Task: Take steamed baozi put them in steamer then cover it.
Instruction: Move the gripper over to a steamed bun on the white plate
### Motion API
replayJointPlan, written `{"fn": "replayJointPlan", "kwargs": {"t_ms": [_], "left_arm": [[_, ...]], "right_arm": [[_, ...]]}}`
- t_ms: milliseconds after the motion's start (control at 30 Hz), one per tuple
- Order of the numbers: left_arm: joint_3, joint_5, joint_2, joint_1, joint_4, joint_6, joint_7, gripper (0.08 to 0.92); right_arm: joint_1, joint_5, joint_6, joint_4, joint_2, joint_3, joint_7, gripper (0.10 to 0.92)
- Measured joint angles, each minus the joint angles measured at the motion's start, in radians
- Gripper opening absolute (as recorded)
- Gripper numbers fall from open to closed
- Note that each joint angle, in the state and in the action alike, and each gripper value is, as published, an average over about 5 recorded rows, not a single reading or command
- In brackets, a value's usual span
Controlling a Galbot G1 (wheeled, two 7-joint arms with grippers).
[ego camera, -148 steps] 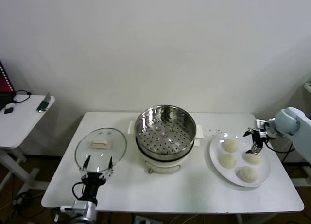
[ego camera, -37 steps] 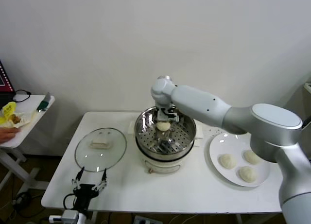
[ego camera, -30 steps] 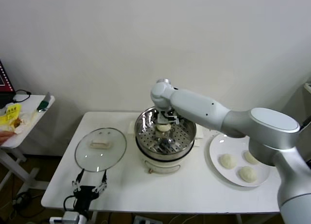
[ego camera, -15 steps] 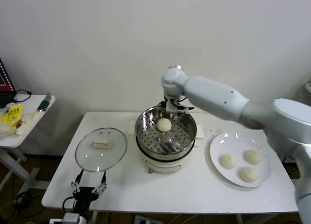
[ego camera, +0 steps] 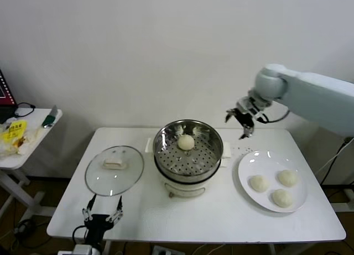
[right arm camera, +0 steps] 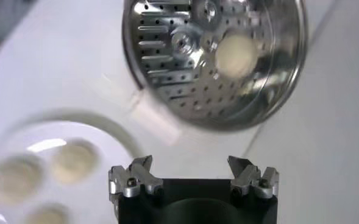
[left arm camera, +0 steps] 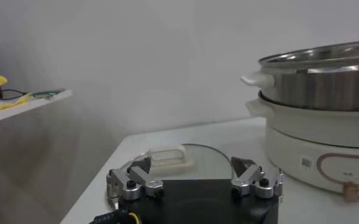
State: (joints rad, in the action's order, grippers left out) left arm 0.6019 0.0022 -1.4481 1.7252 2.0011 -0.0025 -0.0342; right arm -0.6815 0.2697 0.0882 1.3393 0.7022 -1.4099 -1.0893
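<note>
A: Right gripper (ego camera: 242, 122) status? Entry needed.

B: Fingers spread, nothing held. It hangs in the air between the steamer (ego camera: 188, 150) and the white plate (ego camera: 272, 180), above the far edge of the table (ego camera: 221, 216). Right wrist view agrees: both fingertips (right arm camera: 133, 173) apart, nothing between them, steamer (right arm camera: 213, 58) and plate (right arm camera: 57, 158) both below.

A: Baozi count and location?

B: One baozi (ego camera: 186, 142) lies on the perforated floor of the steamer, toward the far side of the basket. Three baozi (ego camera: 259, 183) sit on the plate to the right of the steamer, close together but apart from one another.

A: Cover?

B: Glass cover (ego camera: 114, 170) lies flat on the table to the left of the steamer, cream handle up, just beside the pot base. Steamer is uncovered.

A: Left gripper?

B: Left gripper (ego camera: 102, 217) is low at the near table edge, in front of the cover, fingers apart and gripping nothing. Left wrist view shows it (left arm camera: 194, 182) facing the cover (left arm camera: 167, 155), with the steamer's pot base (left arm camera: 316, 137) to one side.

A: Anything else?

B: Small side table (ego camera: 25, 136) at far left with a yellow packet on it.
</note>
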Motion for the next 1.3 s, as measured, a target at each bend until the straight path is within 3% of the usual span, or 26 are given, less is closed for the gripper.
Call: {"fn": "replayJointPlan", "kwargs": {"t_ms": [467, 1300], "left_arm": [[0.006, -0.002, -0.005, 0.006, 0.010, -0.002, 0.001, 0.823], [0.004, -0.002, -0.010, 0.016, -0.016, -0.015, -0.003, 0.823]], "right_arm": [[0.376, -0.076, 0.138, -0.032, -0.142, 0.234, 0.007, 0.823], [0.680, -0.195, 0.180, -0.190, -0.046, 0.476, 0.057, 0.823]]}}
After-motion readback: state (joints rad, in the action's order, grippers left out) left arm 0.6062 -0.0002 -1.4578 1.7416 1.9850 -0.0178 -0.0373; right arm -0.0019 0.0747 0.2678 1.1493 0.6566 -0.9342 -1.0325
